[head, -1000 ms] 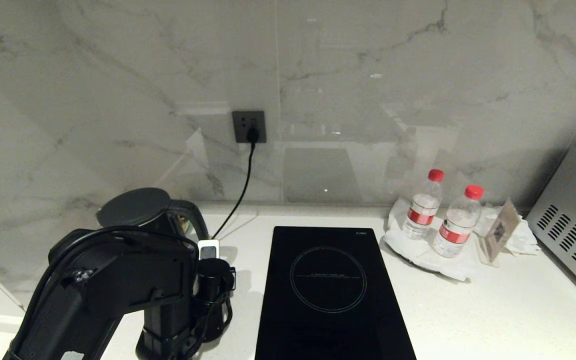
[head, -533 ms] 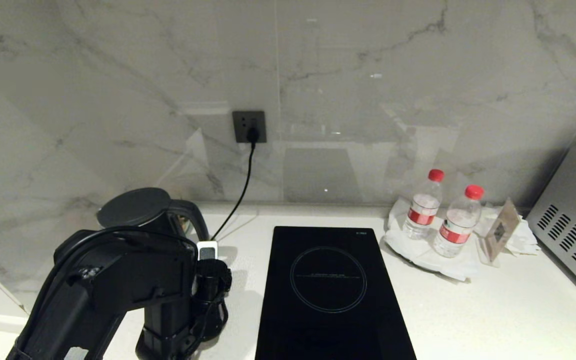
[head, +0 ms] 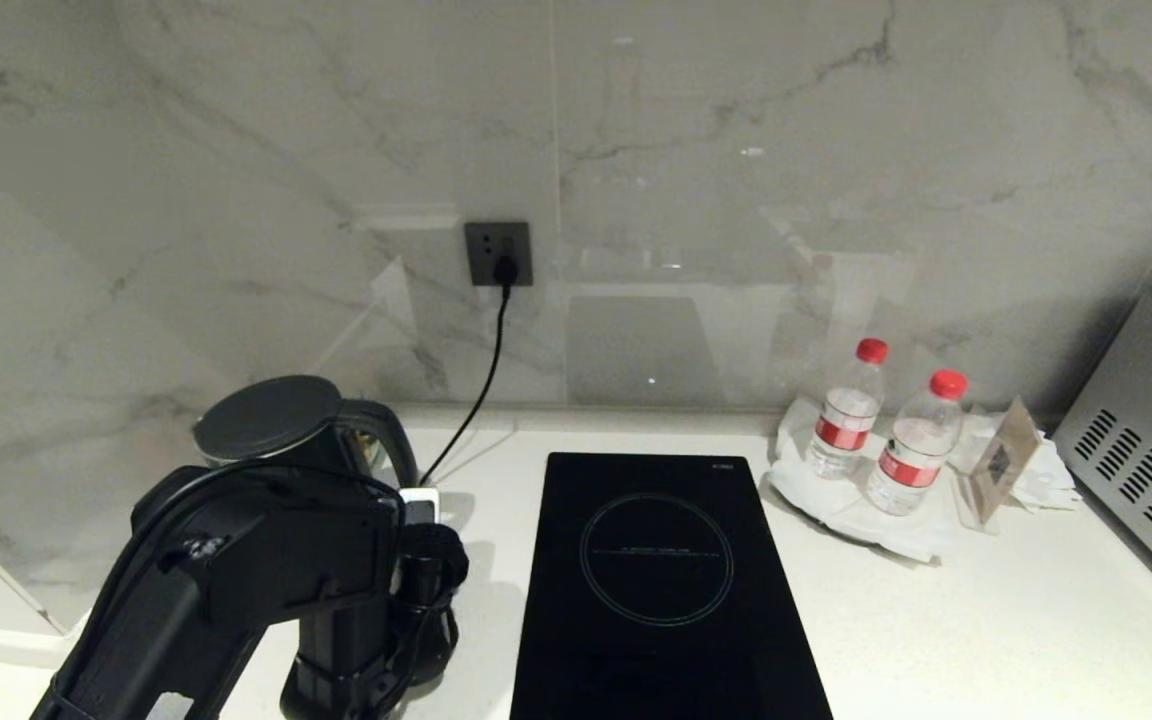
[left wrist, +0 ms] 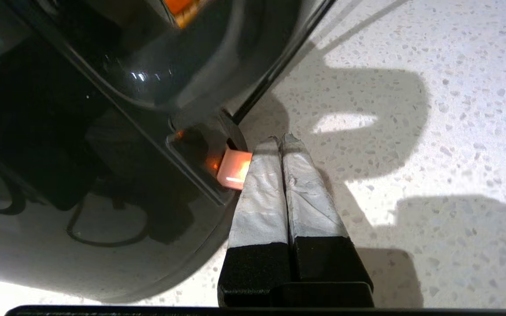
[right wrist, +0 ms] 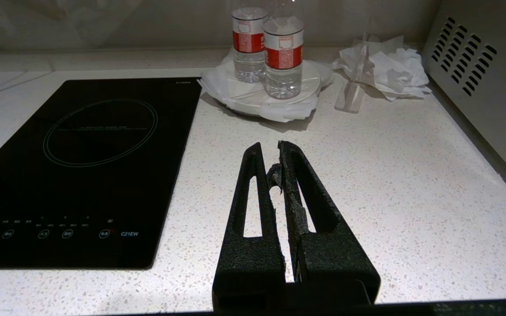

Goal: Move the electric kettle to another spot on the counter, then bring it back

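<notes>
The glossy black electric kettle (head: 266, 415) stands at the left of the white speckled counter (head: 986, 600), near the wall. My left arm (head: 266, 560) hangs in front of it and hides its lower body. In the left wrist view my left gripper (left wrist: 281, 139) is shut and empty, pointing down at the counter (left wrist: 411, 145) beside the foot of the kettle (left wrist: 81, 109). One grey-taped finger (left wrist: 259, 193) lies right against a glowing orange switch (left wrist: 234, 169). My right gripper (right wrist: 270, 151) is shut and empty, low over the counter (right wrist: 389, 175).
A black glass hob (head: 656, 570) lies just right of the kettle. Two red-capped water bottles (head: 846, 410) stand on a white plate at the back right. A grey vented appliance (head: 1146, 450) fills the far right. A black cord (head: 481, 390) runs up to the wall socket (head: 498, 253).
My left arm has sunk a little and shifted slightly to the right beside the kettle. The kettle has stayed where it was.
</notes>
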Controlling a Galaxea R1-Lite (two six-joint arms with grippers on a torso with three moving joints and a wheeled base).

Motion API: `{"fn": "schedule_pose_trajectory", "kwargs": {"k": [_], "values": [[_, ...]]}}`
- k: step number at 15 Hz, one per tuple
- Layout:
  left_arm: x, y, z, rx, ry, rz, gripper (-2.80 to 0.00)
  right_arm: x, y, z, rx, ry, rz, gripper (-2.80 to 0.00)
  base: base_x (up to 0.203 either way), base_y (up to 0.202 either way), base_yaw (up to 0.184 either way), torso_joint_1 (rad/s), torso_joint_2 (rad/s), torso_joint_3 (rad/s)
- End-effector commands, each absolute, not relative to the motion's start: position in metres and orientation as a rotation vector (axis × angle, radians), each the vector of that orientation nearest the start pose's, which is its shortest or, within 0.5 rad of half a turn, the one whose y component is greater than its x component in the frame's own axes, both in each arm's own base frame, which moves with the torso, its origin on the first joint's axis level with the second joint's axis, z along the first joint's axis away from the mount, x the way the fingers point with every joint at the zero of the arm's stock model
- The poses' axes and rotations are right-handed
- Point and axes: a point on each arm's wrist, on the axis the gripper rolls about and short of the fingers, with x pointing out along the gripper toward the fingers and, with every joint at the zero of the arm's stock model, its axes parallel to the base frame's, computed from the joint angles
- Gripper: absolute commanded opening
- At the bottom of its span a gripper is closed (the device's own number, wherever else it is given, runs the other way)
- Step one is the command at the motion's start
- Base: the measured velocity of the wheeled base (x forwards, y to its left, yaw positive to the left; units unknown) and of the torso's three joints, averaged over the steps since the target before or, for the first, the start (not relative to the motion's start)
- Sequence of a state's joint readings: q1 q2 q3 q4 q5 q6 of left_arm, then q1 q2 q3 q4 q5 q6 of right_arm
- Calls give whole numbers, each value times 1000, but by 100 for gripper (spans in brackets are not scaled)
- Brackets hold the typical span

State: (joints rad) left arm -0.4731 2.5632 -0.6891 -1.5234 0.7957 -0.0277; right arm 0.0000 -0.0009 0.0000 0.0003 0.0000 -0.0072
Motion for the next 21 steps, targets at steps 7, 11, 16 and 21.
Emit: {"fn": "schedule_pose_trajectory", "kwargs": {"k": [7,11,16,21], "values": [[316,-170,-39,139,238,261,-280,-23,0,75,-8,0,0,-280,0,0,0,0,0,0],[303,-167,-51,174,292,242,-280,-23,0,75,-8,0,0,-280,0,0,0,0,0,0],[290,-158,-58,208,353,216,-280,-23,0,75,-8,0,0,-280,0,0,0,0,0,0],[302,-164,-64,196,329,226,-280,-23,0,75,-8,0,0,-280,0,0,0,0,0,0]]}}
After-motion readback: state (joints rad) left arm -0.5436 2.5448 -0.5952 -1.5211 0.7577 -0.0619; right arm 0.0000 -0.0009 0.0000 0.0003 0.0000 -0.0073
